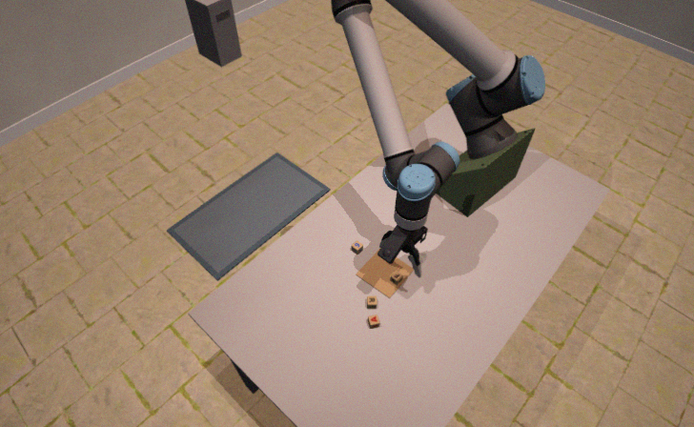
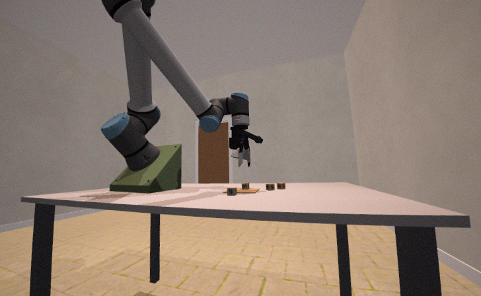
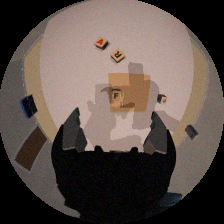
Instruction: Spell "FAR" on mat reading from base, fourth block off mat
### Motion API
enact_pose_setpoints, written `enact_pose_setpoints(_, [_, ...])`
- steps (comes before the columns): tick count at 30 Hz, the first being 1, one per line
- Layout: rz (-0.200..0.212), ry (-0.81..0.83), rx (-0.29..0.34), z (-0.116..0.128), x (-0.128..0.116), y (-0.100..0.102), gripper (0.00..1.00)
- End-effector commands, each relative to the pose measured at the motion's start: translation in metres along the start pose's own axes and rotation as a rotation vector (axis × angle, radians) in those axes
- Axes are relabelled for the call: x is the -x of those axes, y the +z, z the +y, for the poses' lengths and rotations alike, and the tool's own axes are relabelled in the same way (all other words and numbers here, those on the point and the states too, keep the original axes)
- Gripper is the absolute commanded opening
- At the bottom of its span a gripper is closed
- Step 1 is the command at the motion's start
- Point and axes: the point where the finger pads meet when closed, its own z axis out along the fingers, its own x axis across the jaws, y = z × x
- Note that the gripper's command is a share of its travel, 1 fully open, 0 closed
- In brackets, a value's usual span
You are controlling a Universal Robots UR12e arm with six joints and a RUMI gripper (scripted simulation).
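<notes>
The F block [image 1: 397, 276] sits on the small tan mat [image 1: 384, 274], near its right corner; it also shows in the wrist view [image 3: 117, 94] on the mat [image 3: 129, 91] and in the exterior view [image 2: 245, 185]. My gripper [image 1: 403, 254] [image 2: 244, 161] is open and empty, raised above the F block; its fingertips show in the wrist view [image 3: 116, 131]. The R block [image 1: 372, 301] and the red A block [image 1: 374, 320] lie on the table off the mat, and show in the wrist view as R [image 3: 117, 55] and A [image 3: 101, 43]. A block with a blue mark [image 1: 357, 246] lies off the mat on the other side.
The arm's green base [image 1: 485, 174] stands at the table's back. A grey floor panel [image 1: 249, 212] lies left of the table and a dark cabinet [image 1: 214, 29] stands further off. A brown door [image 2: 213, 152] is in the far wall.
</notes>
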Motion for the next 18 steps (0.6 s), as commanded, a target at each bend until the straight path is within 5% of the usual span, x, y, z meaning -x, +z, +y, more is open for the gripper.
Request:
enact_pose_setpoints(1, [0.0,0.0,-0.001,-0.0004,0.0,-0.0005,1.0])
enact_pose_setpoints(18, [0.0,0.009,-0.001,-0.0012,0.0001,-0.0005,1.0])
